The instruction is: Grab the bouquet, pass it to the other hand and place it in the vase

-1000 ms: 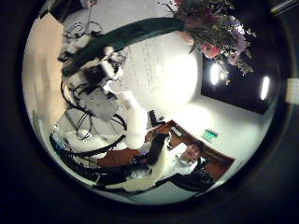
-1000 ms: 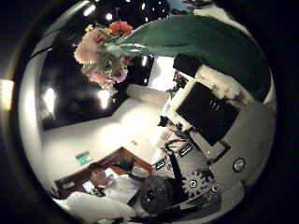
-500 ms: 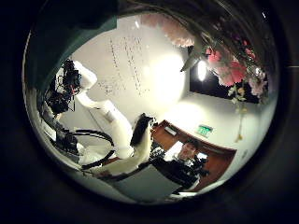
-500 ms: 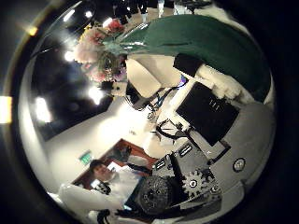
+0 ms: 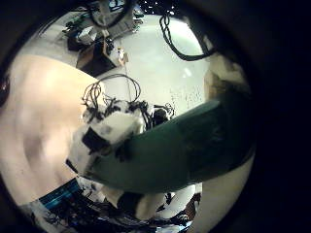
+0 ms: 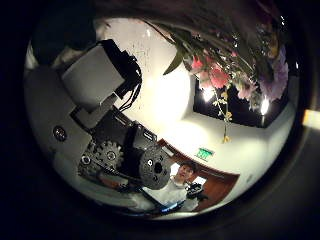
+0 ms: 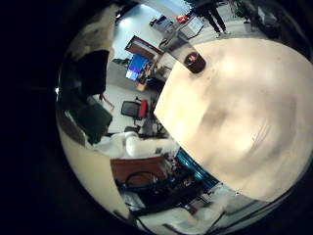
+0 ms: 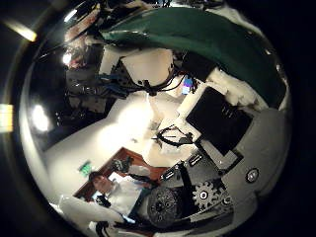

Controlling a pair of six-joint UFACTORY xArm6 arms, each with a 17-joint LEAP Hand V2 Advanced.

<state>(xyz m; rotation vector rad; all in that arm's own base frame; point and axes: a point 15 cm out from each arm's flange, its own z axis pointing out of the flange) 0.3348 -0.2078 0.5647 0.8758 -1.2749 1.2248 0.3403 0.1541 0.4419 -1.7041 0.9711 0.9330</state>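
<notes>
The bouquet's green wrap [image 8: 188,39] runs along my right hand's fingers [image 8: 229,117], which curl at it. Its flowers [image 6: 232,70] show close before the left palm. In the left little finger side view the wrap [image 5: 180,146] fills much of the picture, and a hand [image 5: 107,136] clasps its narrow end. A hand [image 6: 110,130] with geared parts looms large in the left thumb side view. Another hand [image 8: 148,74] sits right beside the wrap in the right thumb side view; its finger pose is unclear. A small dark vessel [image 7: 195,62], perhaps the vase, stands on the table.
The table's pale top [image 7: 240,122] spreads below the right palm and also shows beside the wrap [image 5: 39,116]. A white arm [image 7: 147,147] crosses near the table's edge. Room furniture lies beyond the table.
The two hands have come close together. A geared hand now fills the left thumb side view, where a far-off arm showed before. Another hand has arrived at the wrap in the right thumb side view.
</notes>
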